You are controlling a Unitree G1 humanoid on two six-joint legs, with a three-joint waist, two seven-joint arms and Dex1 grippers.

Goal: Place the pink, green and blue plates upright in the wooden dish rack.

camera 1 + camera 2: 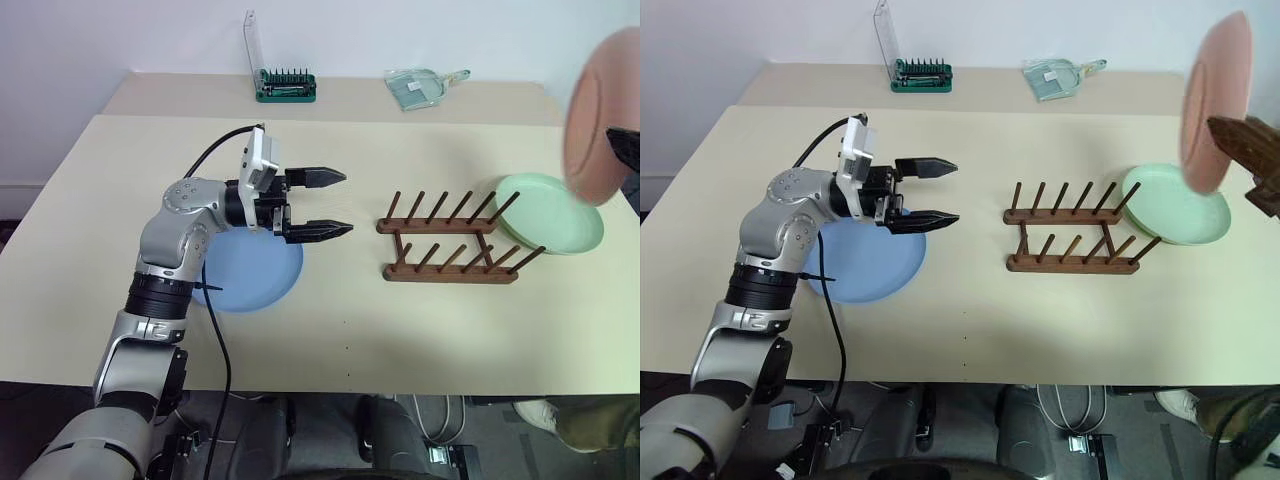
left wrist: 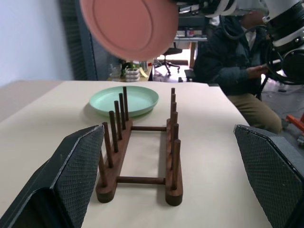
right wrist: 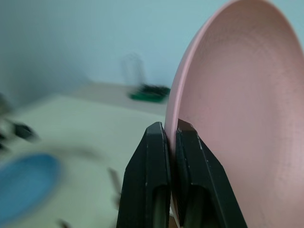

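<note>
The pink plate (image 1: pixel 1214 100) is pinched at its rim by the right gripper (image 3: pixel 172 137), whose two black fingers are pressed together on the edge. The plate is held on edge, raised above the table (image 1: pixel 330 320). Below it, the green plate (image 1: pixel 552 212) is seen lying flat, touching the far end of the wooden dish rack (image 1: pixel 450 238), whose pegs are empty. The left gripper (image 1: pixel 328 205) is held level above the table with its fingers spread wide, nothing between them. It is pointed at the rack's near end, which is set apart from its fingertips. The blue plate (image 1: pixel 245 275) lies flat beneath this gripper and its wrist.
</note>
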